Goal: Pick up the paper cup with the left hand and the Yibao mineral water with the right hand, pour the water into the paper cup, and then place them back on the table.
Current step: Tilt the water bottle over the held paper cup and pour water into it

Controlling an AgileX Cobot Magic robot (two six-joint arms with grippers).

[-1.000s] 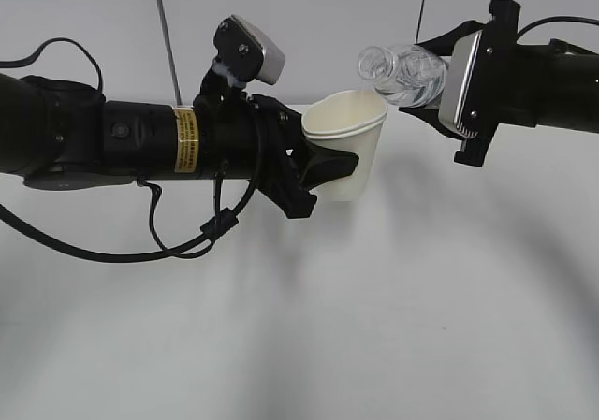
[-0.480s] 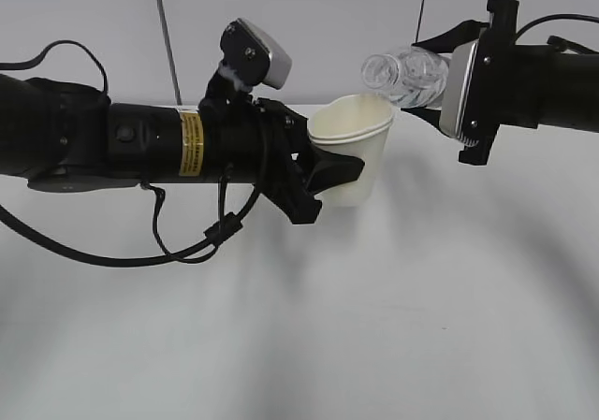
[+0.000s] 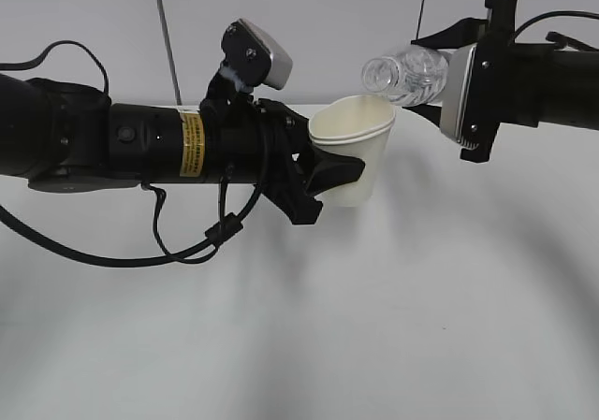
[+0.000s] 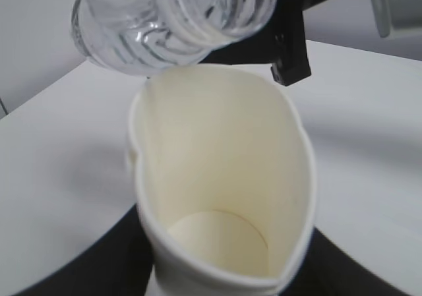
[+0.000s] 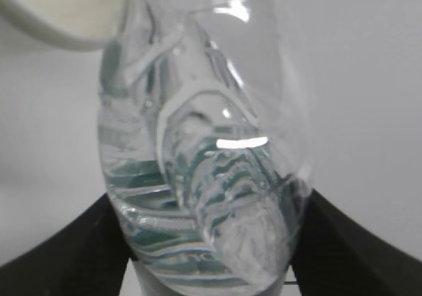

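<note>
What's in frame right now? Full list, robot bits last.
paper cup: 1, cream-white, held above the table in the left claw, rim squeezed out of round, looks empty inside in the left wrist view
water bottle: 1, clear plastic, no cap, tipped on its side with the mouth just above the cup rim, held in the right claw
table: 1, white, under both arms
wall: grey-white, behind the table
left arm: 1, black with a yellow sticker, grey-white camera block on top
left claw: 1, black, shut on the cup
right arm: 1, black, grey-white camera block
right claw: 1, black, shut on the bottle
</note>
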